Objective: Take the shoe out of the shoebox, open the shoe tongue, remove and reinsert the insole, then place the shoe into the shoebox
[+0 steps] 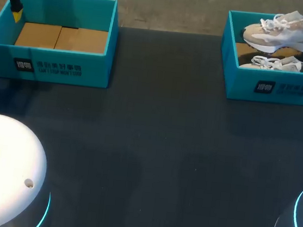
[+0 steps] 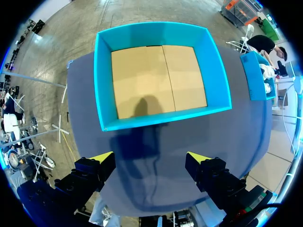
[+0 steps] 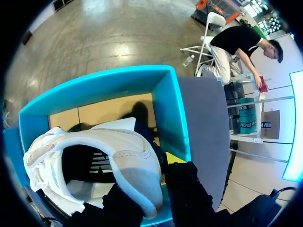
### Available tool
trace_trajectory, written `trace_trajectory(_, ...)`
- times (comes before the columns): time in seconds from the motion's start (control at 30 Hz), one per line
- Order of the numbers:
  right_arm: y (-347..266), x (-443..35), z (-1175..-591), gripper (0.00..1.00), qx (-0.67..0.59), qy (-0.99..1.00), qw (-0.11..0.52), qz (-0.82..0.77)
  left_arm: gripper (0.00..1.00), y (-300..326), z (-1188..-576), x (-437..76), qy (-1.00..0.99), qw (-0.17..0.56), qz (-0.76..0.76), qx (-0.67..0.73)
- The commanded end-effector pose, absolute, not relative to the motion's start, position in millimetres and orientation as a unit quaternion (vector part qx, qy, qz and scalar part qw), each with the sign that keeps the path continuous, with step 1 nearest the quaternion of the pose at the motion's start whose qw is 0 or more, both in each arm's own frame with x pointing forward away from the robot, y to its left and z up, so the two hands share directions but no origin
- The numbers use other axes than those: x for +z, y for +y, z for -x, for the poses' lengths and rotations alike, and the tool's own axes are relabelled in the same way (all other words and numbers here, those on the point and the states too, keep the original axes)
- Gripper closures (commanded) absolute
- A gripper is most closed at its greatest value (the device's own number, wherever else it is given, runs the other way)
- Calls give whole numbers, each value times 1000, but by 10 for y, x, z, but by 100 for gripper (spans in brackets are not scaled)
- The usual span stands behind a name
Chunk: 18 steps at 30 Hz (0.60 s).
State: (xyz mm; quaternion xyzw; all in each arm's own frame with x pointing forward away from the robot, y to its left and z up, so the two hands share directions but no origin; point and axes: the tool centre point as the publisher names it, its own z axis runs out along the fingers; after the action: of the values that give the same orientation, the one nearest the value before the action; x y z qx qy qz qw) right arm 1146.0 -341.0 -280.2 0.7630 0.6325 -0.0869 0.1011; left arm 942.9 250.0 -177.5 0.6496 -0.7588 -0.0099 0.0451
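- Gripping what, and by which arm?
- White sneaker (image 1: 284, 31) is clamped at the heel by the right gripper (image 3: 147, 177) and held above the right shoebox (image 1: 242, 85), toe toward table middle. Left gripper (image 2: 150, 158) is spread, nothing held, well apart.

The left shoebox (image 1: 63, 68) and the right shoebox (image 1: 285, 95) are bright teal with tan cardboard floors, and each has a dark logo patch and dark print on its near wall. The surface (image 1: 164, 148) is dark charcoal. The lifted shoe (image 1: 283, 34) and the lower shoe (image 1: 272, 63) are white and beige with white laces, the lifted one grey at the heel and black inside. The left hand (image 2: 150, 158) is black with yellow tips.
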Motion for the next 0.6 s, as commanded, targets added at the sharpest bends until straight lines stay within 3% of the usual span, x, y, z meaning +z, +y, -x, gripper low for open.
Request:
trace_trajectory(0.03,-3405,-2837,-11483,100,-85,630,101,-765,0,2500,-9412,-1773,-759,44,-650,-10)
trace_trajectory(0.6,-3397,-2851,-11491,100,-85,605,122,-782,0,2500,-9412,-1773,-759,44,-650,-10)
